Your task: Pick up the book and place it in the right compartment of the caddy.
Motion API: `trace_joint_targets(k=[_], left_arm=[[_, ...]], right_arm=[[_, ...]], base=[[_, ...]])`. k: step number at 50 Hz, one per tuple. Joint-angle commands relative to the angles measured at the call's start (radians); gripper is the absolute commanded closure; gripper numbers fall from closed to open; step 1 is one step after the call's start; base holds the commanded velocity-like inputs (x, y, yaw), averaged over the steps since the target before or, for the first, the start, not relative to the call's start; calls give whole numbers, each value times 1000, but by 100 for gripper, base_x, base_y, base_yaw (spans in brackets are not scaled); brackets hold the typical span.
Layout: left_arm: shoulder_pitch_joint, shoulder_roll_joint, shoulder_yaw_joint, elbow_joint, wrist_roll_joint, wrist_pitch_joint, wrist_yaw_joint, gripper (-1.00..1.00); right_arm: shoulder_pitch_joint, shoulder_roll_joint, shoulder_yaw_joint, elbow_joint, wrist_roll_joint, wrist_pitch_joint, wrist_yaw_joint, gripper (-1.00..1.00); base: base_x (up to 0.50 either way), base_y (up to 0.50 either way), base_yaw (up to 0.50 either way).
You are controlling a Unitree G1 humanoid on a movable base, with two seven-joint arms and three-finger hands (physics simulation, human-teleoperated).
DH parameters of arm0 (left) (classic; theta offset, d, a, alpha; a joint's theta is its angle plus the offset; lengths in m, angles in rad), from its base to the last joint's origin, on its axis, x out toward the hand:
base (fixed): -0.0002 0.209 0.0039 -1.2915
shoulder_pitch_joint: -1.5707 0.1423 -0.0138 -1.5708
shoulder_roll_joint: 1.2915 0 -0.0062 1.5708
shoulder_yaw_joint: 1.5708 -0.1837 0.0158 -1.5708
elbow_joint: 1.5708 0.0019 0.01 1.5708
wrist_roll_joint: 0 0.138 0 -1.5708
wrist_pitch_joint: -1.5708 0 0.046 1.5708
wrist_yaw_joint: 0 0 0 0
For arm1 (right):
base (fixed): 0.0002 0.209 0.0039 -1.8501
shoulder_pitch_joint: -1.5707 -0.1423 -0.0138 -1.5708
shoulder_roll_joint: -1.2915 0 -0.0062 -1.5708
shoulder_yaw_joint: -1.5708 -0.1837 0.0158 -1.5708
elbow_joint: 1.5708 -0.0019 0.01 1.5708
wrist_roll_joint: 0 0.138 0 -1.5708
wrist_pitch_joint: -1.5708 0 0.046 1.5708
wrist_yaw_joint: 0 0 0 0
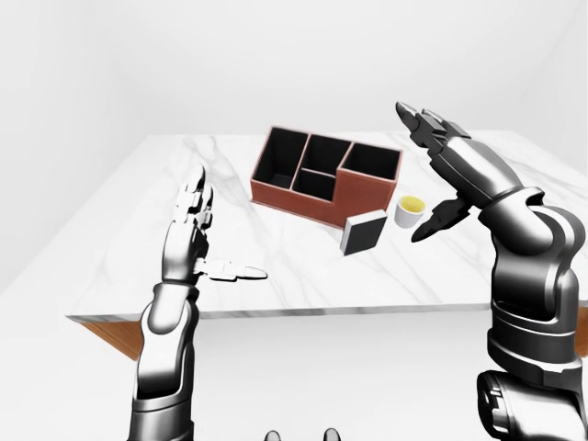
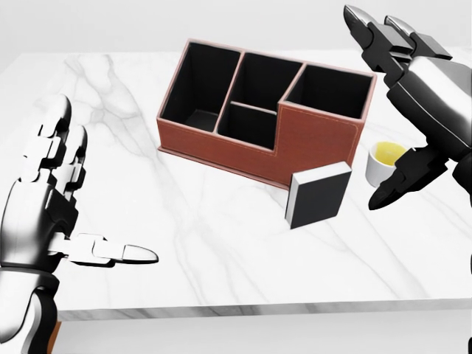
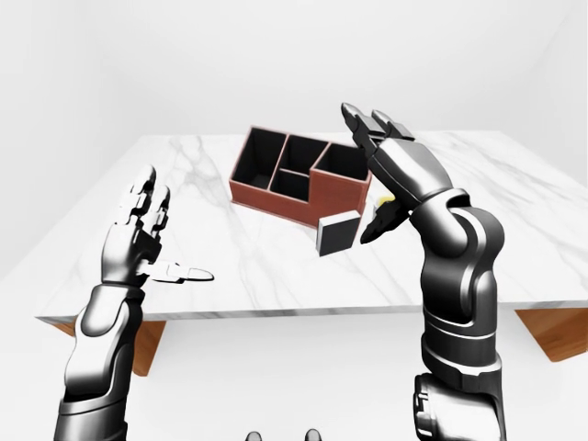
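White room, marble table (image 2: 147, 147). The book (image 2: 318, 194) stands on edge in front of the caddy (image 2: 251, 140) — just below its right compartment. The right hand (image 2: 402, 110), fingers spread and empty, hangs nearest, to the book's right; the left hand (image 2: 55, 206), also open, is well apart.

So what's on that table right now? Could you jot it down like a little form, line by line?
Table: white marble top
Caddy: brown, black inside, four compartments, all look empty
Book: dark cover, standing in front of the caddy's near wall
Cup: small, white, yellow inside, right of the book
Left hand: open, raised, holding nothing
Right hand: open, above the cup, holding nothing
Book in caddy: not yet
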Motion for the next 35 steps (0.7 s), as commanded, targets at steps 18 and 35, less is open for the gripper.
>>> trace_joint_targets(k=[18,35], left_arm=[[6,1,4,-31,-1,0,-1,-100],[4,0,3,-25,3,0,-1,-100]], right_arm=[[-10,-1,2,-14,-4,0,0,-100],[-20,-9,-2,-29,-3,0,0,-100]], base=[[18,0,0],[18,0,0]])
